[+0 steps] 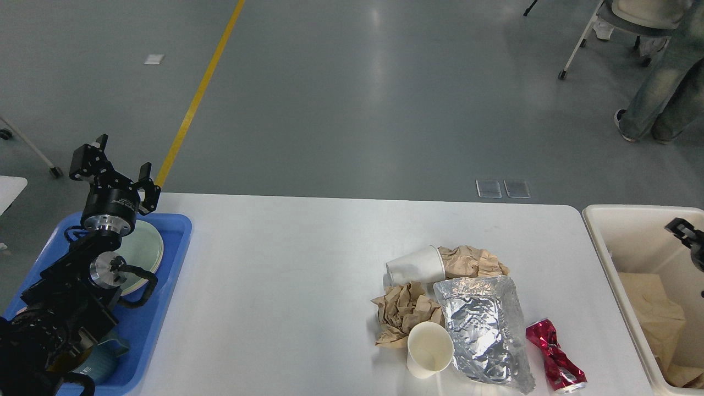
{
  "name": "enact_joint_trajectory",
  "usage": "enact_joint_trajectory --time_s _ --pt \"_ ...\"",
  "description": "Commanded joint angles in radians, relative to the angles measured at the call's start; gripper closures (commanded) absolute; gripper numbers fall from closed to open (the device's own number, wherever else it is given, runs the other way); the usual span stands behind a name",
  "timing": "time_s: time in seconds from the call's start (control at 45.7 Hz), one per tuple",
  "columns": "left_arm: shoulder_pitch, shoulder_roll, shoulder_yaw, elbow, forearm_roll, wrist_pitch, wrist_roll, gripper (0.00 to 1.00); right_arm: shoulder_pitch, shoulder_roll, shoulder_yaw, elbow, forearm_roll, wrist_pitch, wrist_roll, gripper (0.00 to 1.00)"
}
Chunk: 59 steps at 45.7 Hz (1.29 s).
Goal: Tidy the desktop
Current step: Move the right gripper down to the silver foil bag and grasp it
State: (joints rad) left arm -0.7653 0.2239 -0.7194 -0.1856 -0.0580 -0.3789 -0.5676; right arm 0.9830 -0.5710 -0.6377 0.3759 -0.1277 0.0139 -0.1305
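Left arm (71, 286): black housings, silver metal joint rings, looping black cable. Left gripper (115, 168): two black perforated fingers. Right gripper (685, 231): black, mostly cropped.

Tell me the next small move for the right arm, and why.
Probably swing the right gripper from over the bin toward the crushed red can. It looks empty, a paper bag lies in the bin, and the can is the nearest litter on the desktop.
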Motion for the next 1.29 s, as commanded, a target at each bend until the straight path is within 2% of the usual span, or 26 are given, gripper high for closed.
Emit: enact_joint_trajectory --time_s 0.0,0.109,0.307,0.438,0.591,0.701,0.876,1.27 --pt "0.0 0.0 0.0 0.0 0.001 0.0 0.0 0.04 0.163 0.057 -0.071 0.031 -0.003 0.093 -0.003 0.0" --pt "0.0 0.0 0.0 0.0 0.0 0.0 0.0 0.04 0.325 0.094 -0.131 0.122 0.0 0.214 -0.005 0.0" --pt "0.0 0.0 0.0 0.0 0.001 0.0 0.0 0.04 0.621 0.102 -0.227 0.388 0.002 0.423 0.0 0.0" --pt "0.0 0.0 0.0 0.0 0.0 0.0 0.0 0.04 0.808 0.112 -0.276 0.534 0.003 0.618 0.005 0.0" --pt "0.0 0.0 0.0 0.0 0.001 0.0 0.0 0.04 0.939 0.131 -0.287 0.632 0.013 0.839 0.006 0.0" --pt "0.0 0.0 0.0 0.0 0.001 0.0 0.0 0.04 1.019 0.129 -0.292 0.696 0.014 0.913 0.006 0.0" --pt "0.0 0.0 0.0 0.0 0.0 0.0 0.0 0.04 0.991 0.126 -0.309 0.702 0.007 0.873 -0.001 0.0" --pt "0.0 0.0 0.0 0.0 0.0 0.0 0.0 0.04 0.537 0.154 -0.321 0.655 -0.076 0.534 -0.005 0.0"
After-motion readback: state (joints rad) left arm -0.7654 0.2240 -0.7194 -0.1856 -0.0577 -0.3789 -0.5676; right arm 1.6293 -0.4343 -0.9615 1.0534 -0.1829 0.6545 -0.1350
